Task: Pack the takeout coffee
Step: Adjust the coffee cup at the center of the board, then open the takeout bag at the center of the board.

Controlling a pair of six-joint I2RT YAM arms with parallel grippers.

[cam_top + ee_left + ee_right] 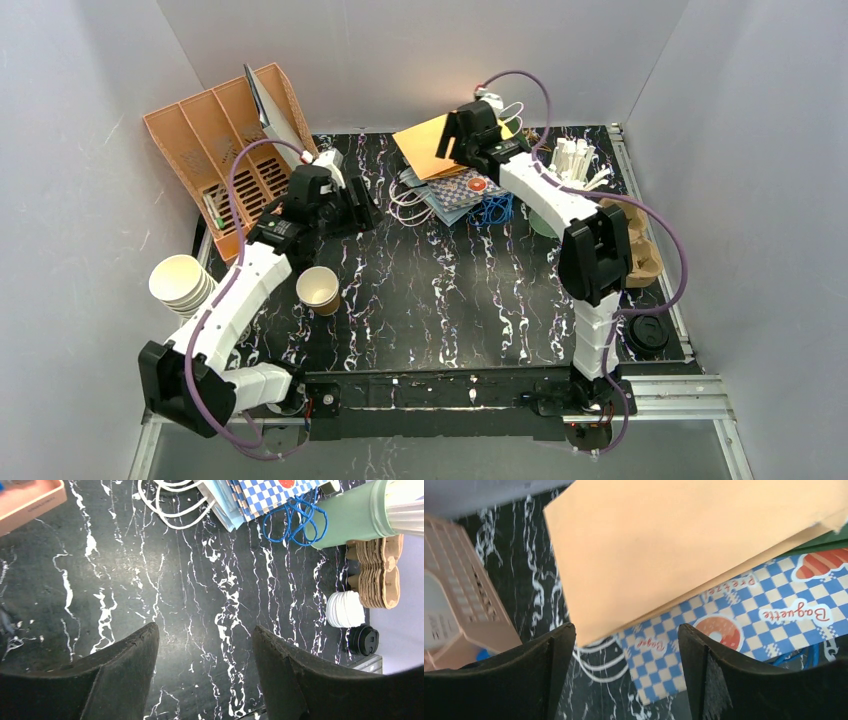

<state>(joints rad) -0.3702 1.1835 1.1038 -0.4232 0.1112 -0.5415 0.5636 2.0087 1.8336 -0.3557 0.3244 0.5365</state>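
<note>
- Left gripper [205, 635] spread wide, nothing between its fingers, hovering over the bare black marbled table [125, 570]
- Right gripper [624, 635] gaping too, empty, above the orange envelope [684, 545] and checkered bags [744, 615] at the back
- Tan paper cup [318, 289] stands upright, open-topped, just beside the left arm [245, 285]; white lids [345, 609] stacked next to the cardboard carriers [382, 572]

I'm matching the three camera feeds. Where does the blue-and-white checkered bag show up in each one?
Top external: the checkered bag is at the far middle of the table, in the pile of bags.
Left wrist: at the top edge, right of centre.
Right wrist: lower right, partly under the tan paper bag.
Shared landmark: the white loop handles lying beside the bag show in all three views.
</note>
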